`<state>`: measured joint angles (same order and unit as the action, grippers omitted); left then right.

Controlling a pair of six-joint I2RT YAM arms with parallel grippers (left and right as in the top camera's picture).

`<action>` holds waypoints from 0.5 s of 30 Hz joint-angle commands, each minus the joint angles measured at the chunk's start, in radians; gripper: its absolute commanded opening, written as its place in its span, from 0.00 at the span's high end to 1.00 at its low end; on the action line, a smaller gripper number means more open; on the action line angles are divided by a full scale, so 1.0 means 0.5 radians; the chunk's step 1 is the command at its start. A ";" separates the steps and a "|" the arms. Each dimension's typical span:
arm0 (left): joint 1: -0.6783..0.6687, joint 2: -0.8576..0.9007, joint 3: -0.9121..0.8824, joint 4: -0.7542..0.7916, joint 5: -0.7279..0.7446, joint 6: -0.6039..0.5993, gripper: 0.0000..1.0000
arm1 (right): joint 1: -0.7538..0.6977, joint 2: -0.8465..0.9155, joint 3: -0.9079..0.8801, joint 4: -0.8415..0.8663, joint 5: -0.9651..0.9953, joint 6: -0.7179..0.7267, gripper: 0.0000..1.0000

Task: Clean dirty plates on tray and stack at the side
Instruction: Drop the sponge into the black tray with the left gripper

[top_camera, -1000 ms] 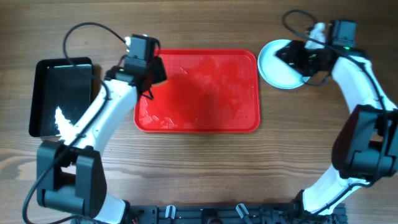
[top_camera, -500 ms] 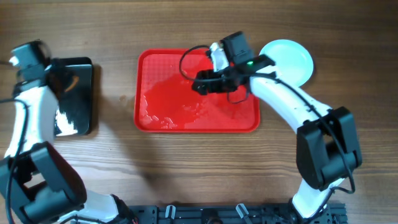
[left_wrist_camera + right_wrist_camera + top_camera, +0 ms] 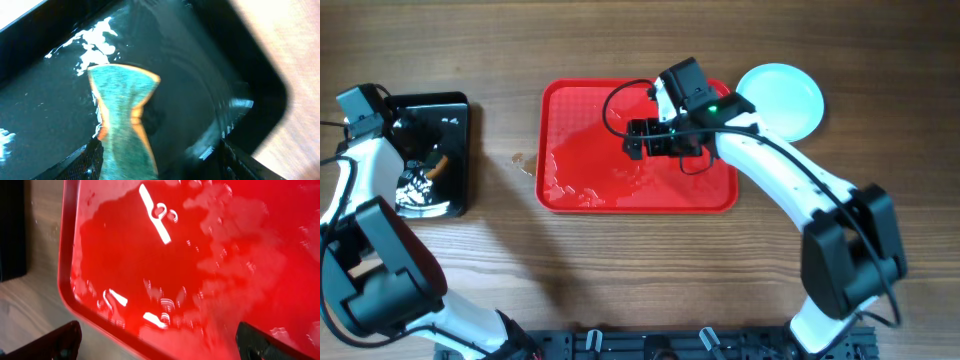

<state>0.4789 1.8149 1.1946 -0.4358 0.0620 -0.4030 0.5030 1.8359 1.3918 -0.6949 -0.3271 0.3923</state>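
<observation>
From overhead, the red tray (image 3: 580, 110) lies wet and glinting. The right gripper (image 3: 638, 140) hangs over its middle, nose aimed at the tray's left side. The plates (image 3: 785, 100) sit just beside the red tray's far right corner as one pale round shape; how many are stacked I cannot tell. Well to the left of the red tray, the left gripper (image 3: 418, 158) hovers over the black tray (image 3: 455, 105).

On the left wrist camera the fingers (image 3: 90, 160) are spread wide. A green-faced, orange-edged sponge (image 3: 125, 100) lies loose between them in dark water flecked with glints of light.

On the right wrist camera the fingers (image 3: 50, 345) are spread wide too, with only wet red tray floor between them. The table (image 3: 30, 310) shows past the rim.
</observation>
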 commanded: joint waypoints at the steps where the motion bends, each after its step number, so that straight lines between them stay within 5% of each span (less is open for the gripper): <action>1: -0.002 -0.377 0.009 -0.005 0.278 0.000 0.27 | -0.048 -0.397 0.104 -0.117 0.234 -0.031 0.00; 5: -0.006 -0.781 0.008 -0.182 0.642 -0.005 0.00 | -0.066 -0.758 0.104 -0.302 0.319 -0.030 0.00; 10: -0.088 -1.005 0.008 -0.610 0.767 -0.005 0.00 | -0.017 -0.977 0.095 -0.740 0.330 -0.053 0.00; 15: -0.112 -1.004 0.008 -0.681 0.765 -0.003 0.00 | 0.009 -0.994 0.079 -1.059 0.364 -0.050 0.00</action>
<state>0.4255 1.3102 1.2015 -0.7742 0.4171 -0.4061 0.5037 1.3415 1.4399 -1.1992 -0.1741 0.3801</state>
